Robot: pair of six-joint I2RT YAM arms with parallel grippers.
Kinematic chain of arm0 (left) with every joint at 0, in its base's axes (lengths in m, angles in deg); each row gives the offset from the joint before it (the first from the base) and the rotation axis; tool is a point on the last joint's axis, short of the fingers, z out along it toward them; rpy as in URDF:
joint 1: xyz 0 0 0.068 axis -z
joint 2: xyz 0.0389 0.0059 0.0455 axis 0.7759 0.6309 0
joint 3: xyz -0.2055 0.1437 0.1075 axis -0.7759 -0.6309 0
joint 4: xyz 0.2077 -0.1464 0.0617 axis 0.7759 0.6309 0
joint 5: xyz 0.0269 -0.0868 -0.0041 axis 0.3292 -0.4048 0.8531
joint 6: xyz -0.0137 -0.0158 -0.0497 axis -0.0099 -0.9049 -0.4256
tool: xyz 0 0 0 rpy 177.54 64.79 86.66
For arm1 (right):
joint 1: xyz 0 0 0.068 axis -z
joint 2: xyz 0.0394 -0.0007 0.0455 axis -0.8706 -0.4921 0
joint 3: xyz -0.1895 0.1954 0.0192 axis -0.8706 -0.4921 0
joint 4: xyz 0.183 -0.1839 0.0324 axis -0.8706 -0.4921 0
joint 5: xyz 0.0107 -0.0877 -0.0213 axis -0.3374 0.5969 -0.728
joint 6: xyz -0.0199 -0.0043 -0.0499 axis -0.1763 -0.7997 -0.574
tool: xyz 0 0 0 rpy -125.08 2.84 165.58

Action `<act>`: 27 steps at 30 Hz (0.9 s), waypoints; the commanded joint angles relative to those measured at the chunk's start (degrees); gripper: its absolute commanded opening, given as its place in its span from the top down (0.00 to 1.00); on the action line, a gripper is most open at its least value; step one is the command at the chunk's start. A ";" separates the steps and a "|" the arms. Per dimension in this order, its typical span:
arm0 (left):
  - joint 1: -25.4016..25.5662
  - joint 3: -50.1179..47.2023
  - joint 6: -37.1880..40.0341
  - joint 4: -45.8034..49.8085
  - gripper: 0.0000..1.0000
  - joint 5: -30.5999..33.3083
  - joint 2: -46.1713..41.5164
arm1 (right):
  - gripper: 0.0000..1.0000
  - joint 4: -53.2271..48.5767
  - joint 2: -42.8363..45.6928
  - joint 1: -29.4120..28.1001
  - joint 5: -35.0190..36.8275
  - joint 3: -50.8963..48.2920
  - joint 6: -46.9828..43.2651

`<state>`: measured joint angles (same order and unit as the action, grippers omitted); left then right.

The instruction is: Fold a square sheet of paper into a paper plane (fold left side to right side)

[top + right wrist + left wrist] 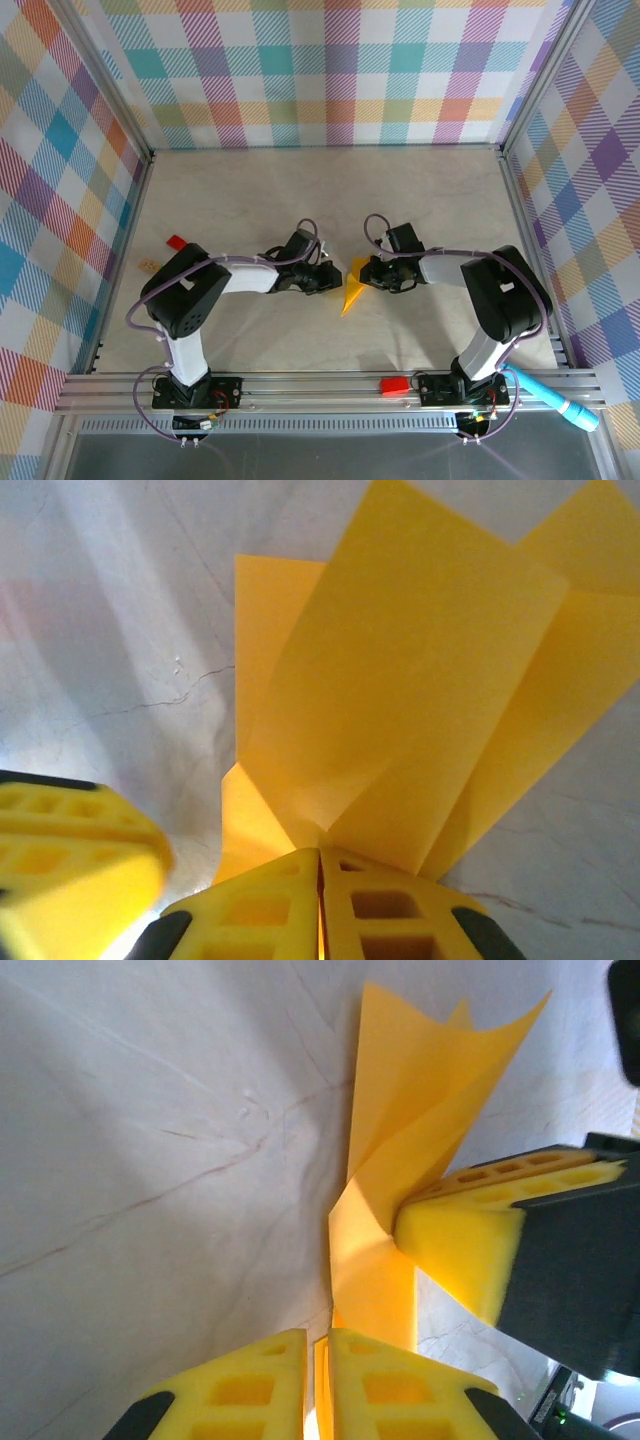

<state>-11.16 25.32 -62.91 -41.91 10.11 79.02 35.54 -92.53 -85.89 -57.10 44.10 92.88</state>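
Note:
The square sheet of paper (352, 287), yellow-orange, is folded with crease lines into a narrow pointed paper plane shape between the two arms, mid-table. My left gripper (335, 280) is slightly open by its left edge. In the left wrist view the yellow pads (270, 1385) stand slightly apart near the paper (420, 1120), which fans upward. My right gripper (372, 272) is shut on the opposite side. In the right wrist view its pads (390, 910) clamp the paper's (420, 700) lower fold. Each wrist view also catches the other arm's yellow finger: the right one (470, 1250) and the left one (70, 860).
A small red block (176, 241) and a small tan piece (147, 265) lie at the table's left side. Another red block (394, 384) sits on the front rail. A light blue pen-like cylinder (556, 398) lies at the near right. Checkered walls enclose the table on three sides.

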 commanded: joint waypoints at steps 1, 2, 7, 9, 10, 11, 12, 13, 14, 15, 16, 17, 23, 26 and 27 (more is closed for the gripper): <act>-0.92 -0.44 1.92 3.62 0.85 1.99 -5.78 | 0.90 -5.18 -3.41 -0.74 1.19 0.44 -5.49; -1.09 -0.43 2.49 4.81 0.85 2.36 -7.08 | 0.90 -5.23 -3.57 -0.83 1.10 0.74 -5.94; -1.27 0.18 3.64 6.95 0.93 -1.10 -10.49 | 0.90 -6.13 -3.85 -1.18 1.53 1.79 -7.01; -0.59 0.92 3.42 7.51 0.96 -4.08 -10.43 | 0.90 -6.19 -3.76 -1.18 2.12 1.52 -6.69; -0.09 1.34 3.41 7.74 0.97 -5.22 -10.22 | 0.90 -6.13 -3.70 -1.18 2.31 1.36 -6.51; 0.50 1.69 3.27 7.80 0.98 -6.58 -9.71 | 0.90 -5.99 -3.60 -1.20 2.47 1.14 -6.13; 1.14 2.06 2.80 7.71 0.98 -7.78 -9.02 | 0.90 -5.61 -3.49 -1.18 2.50 0.85 -5.79; 1.75 2.25 2.35 7.36 0.99 -8.59 -8.46 | 0.90 -5.12 -3.49 -1.18 2.43 0.61 -5.48; 2.48 2.48 1.81 6.70 0.99 -9.35 -7.71 | 0.90 -4.89 -3.41 -1.18 2.35 0.37 -5.26; 3.23 2.79 1.35 6.42 1.00 -9.63 -6.87 | 0.90 -4.78 -3.45 -1.18 2.24 0.21 -4.98; 3.78 3.03 1.23 6.11 1.00 -9.79 -6.17 | 0.90 -4.70 -3.46 -1.26 2.15 0.10 -4.88; 4.40 3.24 0.98 5.71 1.00 -9.83 -5.38 | 0.90 -4.60 -3.49 -1.26 2.07 0.05 -4.81; 5.87 4.31 -0.14 3.61 1.00 -9.70 -1.03 | 0.90 -5.29 -3.49 -1.26 2.15 0.38 -4.89; 5.96 5.28 0.17 4.11 1.00 -9.41 0.84 | 0.90 -5.74 -3.67 -1.35 2.23 0.59 -5.17; 5.91 5.44 0.27 4.55 1.00 -8.87 1.19 | 0.90 -5.82 -3.74 -1.35 2.24 0.64 -5.15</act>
<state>-5.54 28.58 -62.18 -36.84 1.77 79.26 34.49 -94.17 -86.54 -57.85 46.15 88.36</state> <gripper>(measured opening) 0.049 0.097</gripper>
